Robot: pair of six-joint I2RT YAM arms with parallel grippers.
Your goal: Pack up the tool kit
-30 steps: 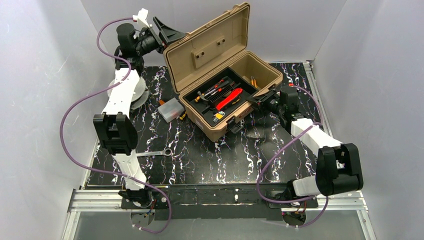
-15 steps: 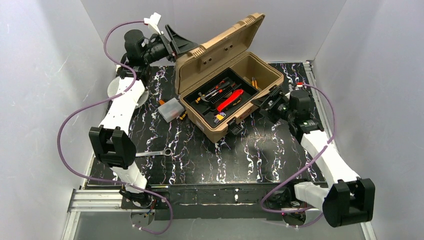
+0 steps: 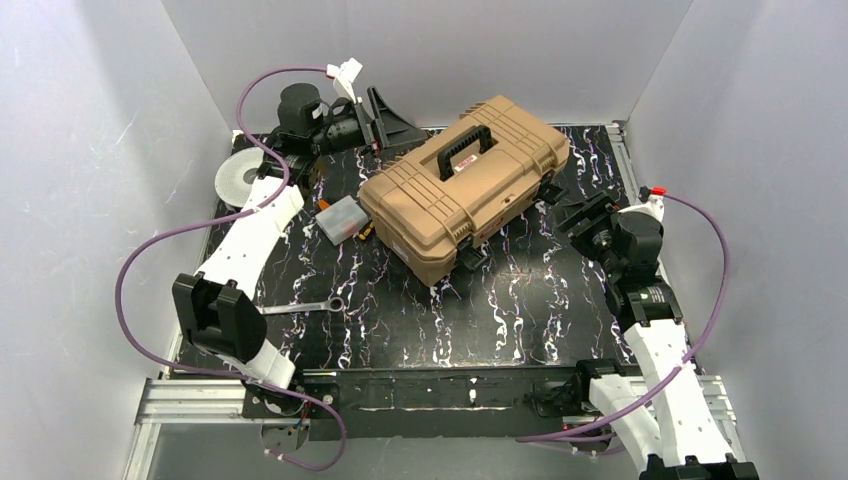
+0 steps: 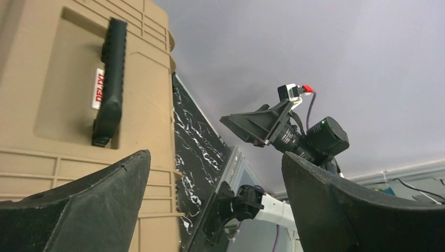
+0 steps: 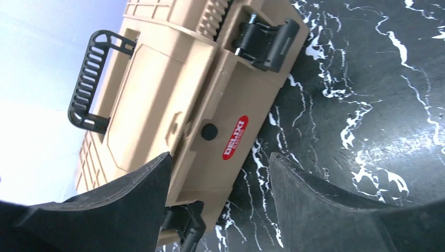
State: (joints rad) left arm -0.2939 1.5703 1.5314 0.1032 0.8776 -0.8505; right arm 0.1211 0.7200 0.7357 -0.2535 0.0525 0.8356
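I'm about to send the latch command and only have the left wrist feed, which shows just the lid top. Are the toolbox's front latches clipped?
Observer: No. The right wrist view shows a black latch swung out from the front of the toolbox, not hooked over the lid.
Operator: Any tools outside the box?
Observer: Yes, a silver wrench lies on the table, apart from the toolbox on the left side.
Operator: Is the right end effector free?
Observer: The right end effector has its jaws open with nothing between them, and it faces the toolbox front.
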